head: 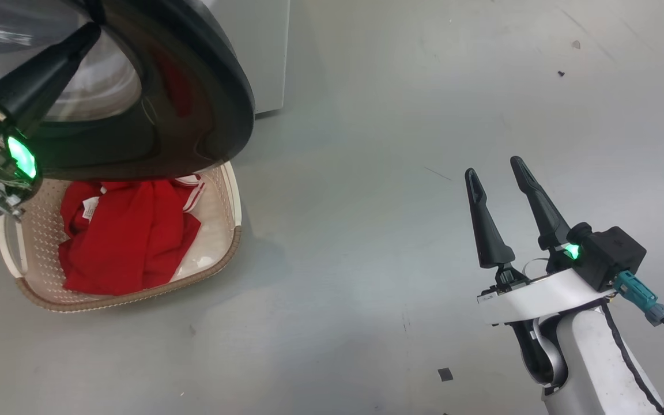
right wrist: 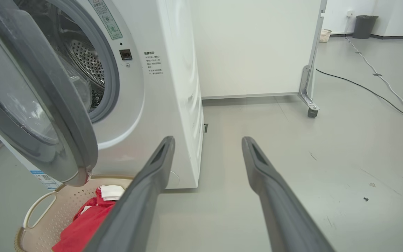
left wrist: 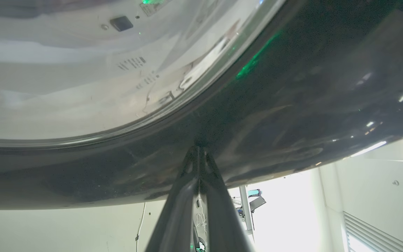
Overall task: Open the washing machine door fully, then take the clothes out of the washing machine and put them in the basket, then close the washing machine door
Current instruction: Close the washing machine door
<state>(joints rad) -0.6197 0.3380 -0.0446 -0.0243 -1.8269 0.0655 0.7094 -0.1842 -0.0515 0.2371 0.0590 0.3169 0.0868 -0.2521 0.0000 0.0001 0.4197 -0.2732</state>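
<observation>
The left gripper (head: 85,41), its two fingers pressed together, sets its tips against the glossy black rim of the washing machine door (head: 205,104), close to the edge of the glass bowl. The right gripper (head: 493,167), fingers spread wide and holding nothing, hangs over the floor (head: 366,230), well apart from the door. The washing machine (right wrist: 173,87) stands with its door swung out above the basket (head: 217,259). The clothes (head: 130,236) lie heaped in the basket, below the left gripper.
</observation>
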